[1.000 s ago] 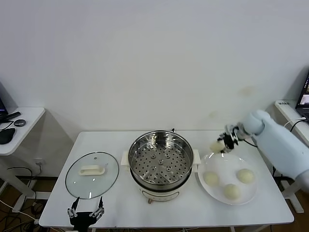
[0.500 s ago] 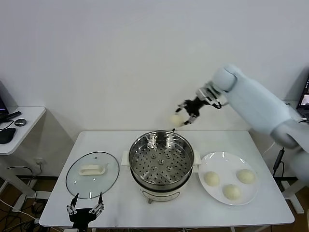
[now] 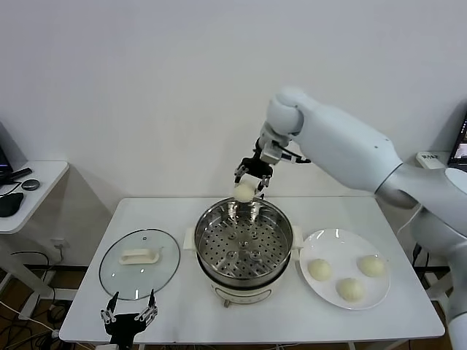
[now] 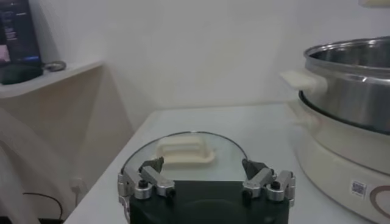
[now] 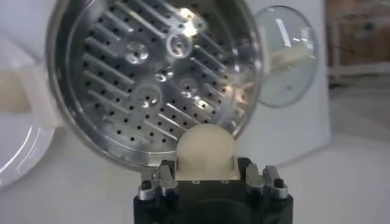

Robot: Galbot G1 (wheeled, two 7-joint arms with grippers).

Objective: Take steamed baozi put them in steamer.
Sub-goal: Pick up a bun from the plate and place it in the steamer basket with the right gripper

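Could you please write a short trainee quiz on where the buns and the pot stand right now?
1. How many buns lie on the plate?
2. True or false: the right gripper holds a bun above the far rim of the pot.
3. The glass lid lies: A) on the pot; B) on the table beside the pot; C) on the plate.

Key: 1. three; 2. true; 3. B.
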